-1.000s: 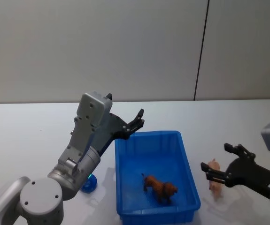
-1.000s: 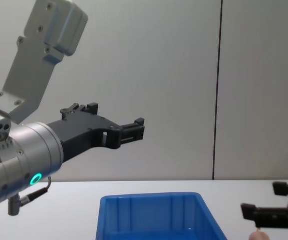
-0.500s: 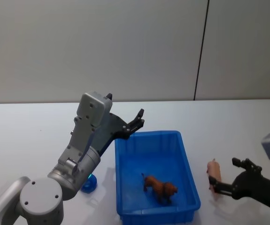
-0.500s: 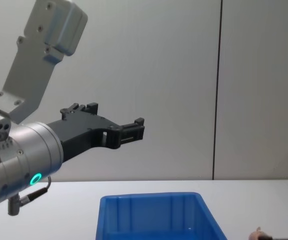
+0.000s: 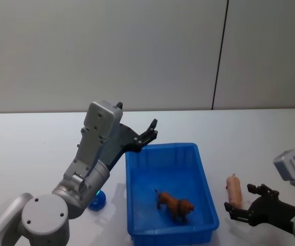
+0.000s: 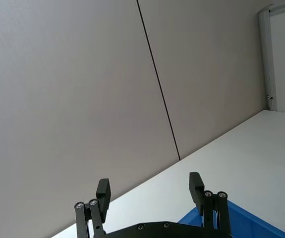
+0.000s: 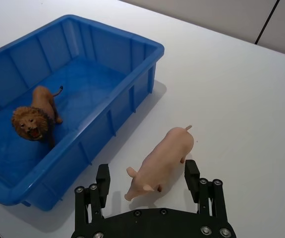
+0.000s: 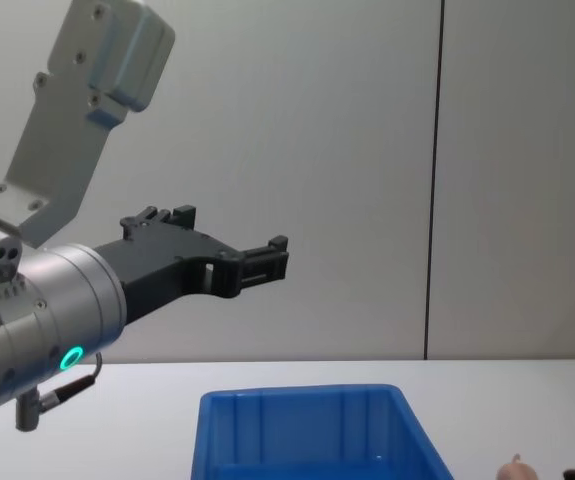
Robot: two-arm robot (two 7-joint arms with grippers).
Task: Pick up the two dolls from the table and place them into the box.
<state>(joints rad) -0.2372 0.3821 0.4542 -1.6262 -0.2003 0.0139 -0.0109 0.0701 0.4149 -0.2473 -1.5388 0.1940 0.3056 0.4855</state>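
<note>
Pig doll [image 7: 159,158] is approached by right gripper [image 7: 146,172], fingers spread apart.
Judged light, rigid, slick plastic; best clamped across the mid-body. Left gripper [image 5: 148,134] is parked, fingers apart, above box [image 5: 162,147].

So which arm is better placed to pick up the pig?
Right: the right gripper hangs open close to the pig, right of the box; the left gripper is raised by the box's far corner.
</note>
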